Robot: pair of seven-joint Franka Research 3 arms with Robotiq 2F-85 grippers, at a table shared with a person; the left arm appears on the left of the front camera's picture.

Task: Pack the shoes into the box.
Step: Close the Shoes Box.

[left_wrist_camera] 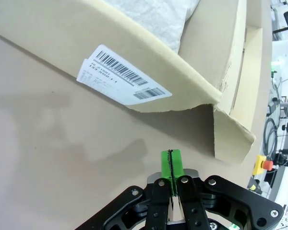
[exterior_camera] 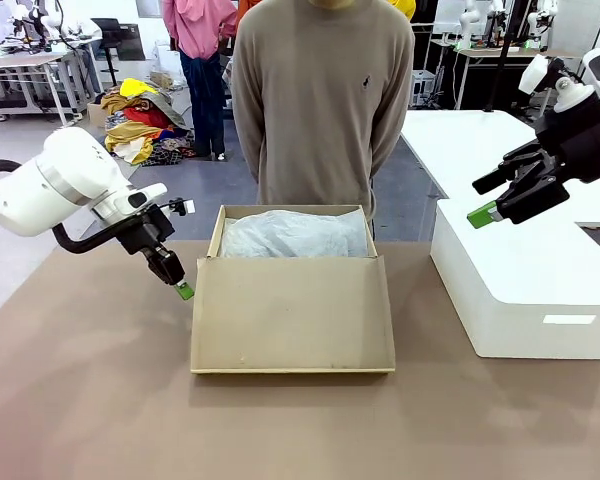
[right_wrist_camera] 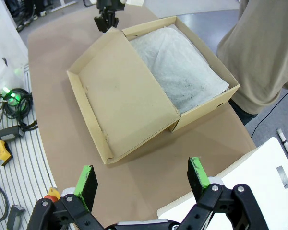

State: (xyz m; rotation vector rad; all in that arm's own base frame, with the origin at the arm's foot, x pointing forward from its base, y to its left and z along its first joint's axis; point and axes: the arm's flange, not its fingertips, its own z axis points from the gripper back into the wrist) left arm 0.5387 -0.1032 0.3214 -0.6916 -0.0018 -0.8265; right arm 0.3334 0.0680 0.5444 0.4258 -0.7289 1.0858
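Two grippers flank the open shoebox on the brown table (exterior_camera: pixel 80 400). At the left, the left gripper (exterior_camera: pixel 184 291) hangs low over the tabletop with its green pads pressed together on nothing, just beside the left edge of the flap lid (exterior_camera: pixel 292 310); the left wrist view shows the clenched tips (left_wrist_camera: pixel 171 160) over bare table near the lid's corner, below a white barcode label (left_wrist_camera: pixel 122 76) on the cardboard. In the middle sits the box (exterior_camera: pixel 218 232), its lid folded out flat toward the robot and crumpled white tissue paper (exterior_camera: pixel 292 235) filling the tray. A person (exterior_camera: pixel 322 100) in a beige sweater stands right behind it. At the right, the right gripper (exterior_camera: pixel 485 198) hovers with jaws spread wide and empty above the near left end of the white bin (exterior_camera: pixel 525 290).
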